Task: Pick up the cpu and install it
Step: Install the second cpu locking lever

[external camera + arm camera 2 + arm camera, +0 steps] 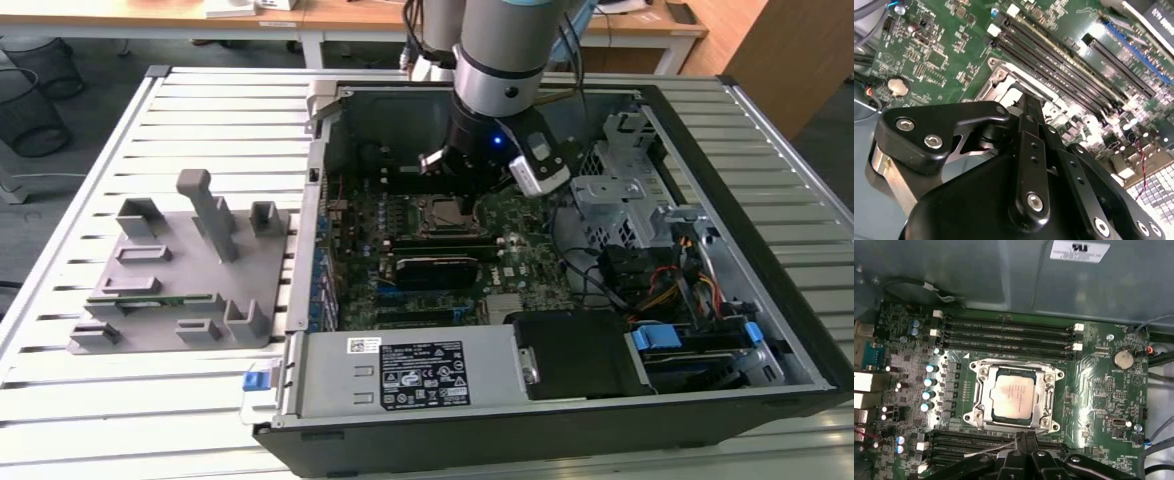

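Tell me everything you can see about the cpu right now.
The cpu is a small flat square chip with a shiny silver-grey metal top that carries faint print. In the first wrist view it lies flat and level inside the socket frame on the green motherboard, between the memory slots. The gripper is close by, not touching it.

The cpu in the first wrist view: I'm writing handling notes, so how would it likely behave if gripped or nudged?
The cpu looks like a flat, thin square with a metal top, so probably stiff and not apt to roll. Its smooth, shiny lid could be slippery to grip. It lies low inside the socket frame, so a sideways nudge would likely just meet the frame.
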Controlling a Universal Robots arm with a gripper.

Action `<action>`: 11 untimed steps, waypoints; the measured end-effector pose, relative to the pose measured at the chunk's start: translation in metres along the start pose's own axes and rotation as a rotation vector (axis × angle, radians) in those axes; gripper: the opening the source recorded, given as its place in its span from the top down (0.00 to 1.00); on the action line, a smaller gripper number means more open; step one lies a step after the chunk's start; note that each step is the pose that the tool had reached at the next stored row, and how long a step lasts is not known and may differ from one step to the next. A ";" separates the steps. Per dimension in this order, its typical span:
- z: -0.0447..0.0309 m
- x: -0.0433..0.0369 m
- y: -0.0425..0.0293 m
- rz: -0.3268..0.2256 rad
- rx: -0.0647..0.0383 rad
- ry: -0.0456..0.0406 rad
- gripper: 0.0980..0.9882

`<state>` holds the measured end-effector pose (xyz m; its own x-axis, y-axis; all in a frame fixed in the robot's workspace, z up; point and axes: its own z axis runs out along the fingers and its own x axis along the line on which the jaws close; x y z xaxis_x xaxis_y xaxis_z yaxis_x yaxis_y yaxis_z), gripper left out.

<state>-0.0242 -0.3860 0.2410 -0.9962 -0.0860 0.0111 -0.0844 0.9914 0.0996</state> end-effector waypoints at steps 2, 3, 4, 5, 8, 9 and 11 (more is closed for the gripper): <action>0.0012 0.0032 -0.0012 -0.001 0.000 0.0003 0.99; 0.0014 0.0057 -0.0017 -0.002 0.000 0.0003 0.99; 0.0015 0.0077 -0.0021 -0.002 0.000 0.0002 0.99; 0.0016 0.0096 -0.0025 -0.002 0.000 0.0002 0.99; 0.0016 0.0131 -0.0058 -0.002 -0.001 0.0002 0.99; 0.0015 0.0139 -0.0076 -0.002 -0.001 0.0002 0.99; 0.0018 0.0157 -0.0099 -0.002 0.000 0.0002 0.99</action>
<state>-0.0391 -0.3970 0.2383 -0.9961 -0.0875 0.0111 -0.0859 0.9913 0.1000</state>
